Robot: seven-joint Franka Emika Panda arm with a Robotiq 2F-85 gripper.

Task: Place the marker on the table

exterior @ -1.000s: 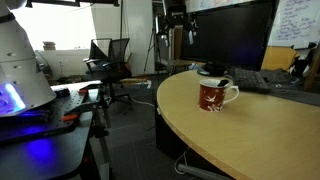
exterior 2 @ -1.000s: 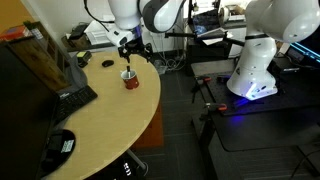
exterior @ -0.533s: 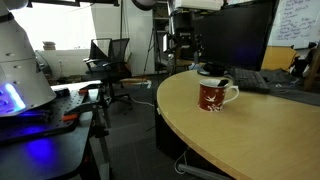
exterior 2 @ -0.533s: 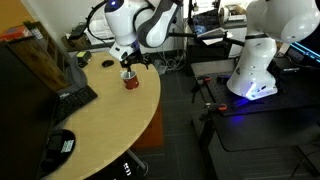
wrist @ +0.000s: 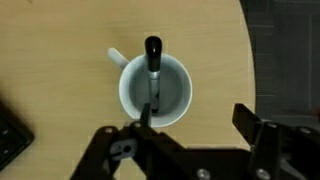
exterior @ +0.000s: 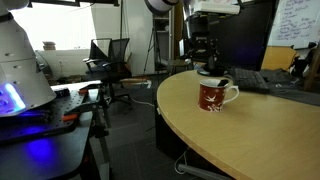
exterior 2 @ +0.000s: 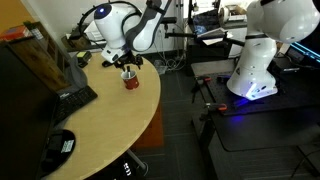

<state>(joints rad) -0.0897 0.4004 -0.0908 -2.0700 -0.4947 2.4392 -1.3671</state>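
A black marker (wrist: 153,75) stands tilted inside a red mug with a white inside (wrist: 154,91). The mug (exterior: 214,95) stands on the light tan wooden table (exterior: 260,130), near its curved edge, in both exterior views (exterior 2: 129,81). My gripper (wrist: 195,122) hangs above the mug, open and empty, with the mug just off its left finger. In both exterior views the gripper (exterior: 203,62) sits just above the mug (exterior 2: 127,66). The marker's black top can be made out in the exterior views.
A black keyboard (exterior 2: 70,100) and a monitor (exterior 2: 45,60) are on the table behind the mug. A black round object (exterior 2: 60,145) lies near the table's back. A white robot base with blue glow (exterior 2: 262,60) stands on a dark stand.
The arm has swung over and come down toward the mug, so the gripper now hangs right above it. The mug and marker have not moved.
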